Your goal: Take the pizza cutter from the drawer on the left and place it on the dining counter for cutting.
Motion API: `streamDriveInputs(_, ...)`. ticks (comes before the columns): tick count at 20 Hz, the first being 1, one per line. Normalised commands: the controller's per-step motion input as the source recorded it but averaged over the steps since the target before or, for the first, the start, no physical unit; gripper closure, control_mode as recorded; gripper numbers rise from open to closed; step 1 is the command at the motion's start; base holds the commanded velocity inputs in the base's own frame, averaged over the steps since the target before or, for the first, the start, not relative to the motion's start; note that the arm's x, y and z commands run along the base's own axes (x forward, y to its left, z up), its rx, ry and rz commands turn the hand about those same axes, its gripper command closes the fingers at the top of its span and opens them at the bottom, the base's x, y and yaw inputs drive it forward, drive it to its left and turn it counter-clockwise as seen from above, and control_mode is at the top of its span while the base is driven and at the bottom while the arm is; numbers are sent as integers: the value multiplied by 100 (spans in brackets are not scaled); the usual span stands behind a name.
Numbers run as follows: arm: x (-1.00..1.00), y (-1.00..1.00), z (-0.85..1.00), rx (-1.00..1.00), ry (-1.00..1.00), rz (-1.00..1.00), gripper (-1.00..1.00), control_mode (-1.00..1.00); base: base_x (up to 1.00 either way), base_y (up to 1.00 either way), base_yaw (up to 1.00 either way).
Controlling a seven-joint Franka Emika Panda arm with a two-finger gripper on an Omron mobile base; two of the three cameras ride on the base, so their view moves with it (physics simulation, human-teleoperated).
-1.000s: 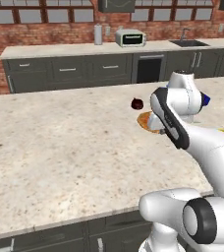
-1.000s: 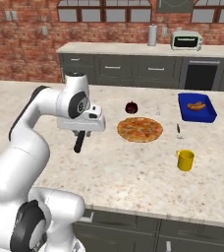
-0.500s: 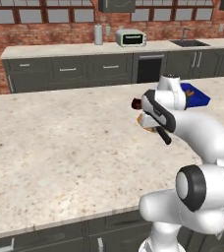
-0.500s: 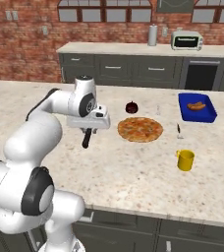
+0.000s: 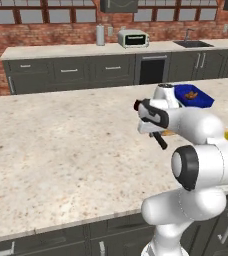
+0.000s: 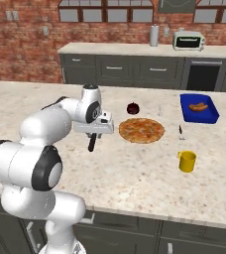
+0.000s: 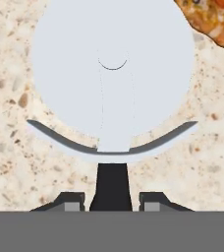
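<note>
The end effector [image 6: 92, 144] is seen closed tight on the black handle of the pizza cutter [image 7: 112, 81], which is carried over the beige speckled desk [image 6: 135, 173], the dining counter, its pale round blade pointing away from the hand in the hand view. Just to the right of the tool the pizza [image 6: 141, 130] lies flat on the desk, a small dark bowl [image 6: 133, 107] behind it. Further right a yellow mug [image 6: 187, 161] and a blue tray [image 6: 199, 108] are seen.
</note>
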Motion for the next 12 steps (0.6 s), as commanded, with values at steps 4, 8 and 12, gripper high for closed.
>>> streamDriveInputs(4,50,0,-46,0,0,0,100,-100,0,0,0)
streamDriveInputs(8,67,0,-39,0,0,0,100,-100,0,0,0)
streamDriveInputs(12,67,0,-32,0,0,0,100,-100,0,0,0)
